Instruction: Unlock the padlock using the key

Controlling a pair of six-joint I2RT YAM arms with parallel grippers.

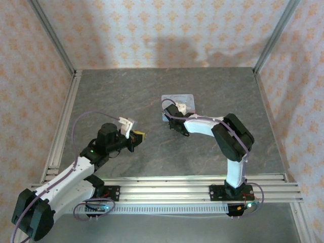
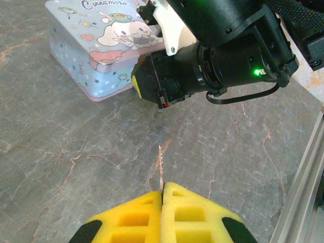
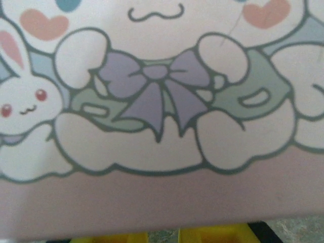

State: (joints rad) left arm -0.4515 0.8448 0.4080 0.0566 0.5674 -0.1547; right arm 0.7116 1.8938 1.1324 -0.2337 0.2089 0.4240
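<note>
One thin key (image 2: 161, 167) juts toward twelve o'clock from the clamped left gripper (image 2: 162, 191); at eleven o'clock the tin (image 2: 91, 55) reads "Cinnamoro"; the right gripper (image 1: 175, 120) hangs over it, jaws' state unclear.

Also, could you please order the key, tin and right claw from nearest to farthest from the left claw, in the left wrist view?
1. key, pinched in the left claw
2. right claw, ahead at centre
3. tin, just behind it, upper left

Grey marbled table (image 1: 126, 91), cartoon tin (image 2: 96, 55) – lying flat
</note>
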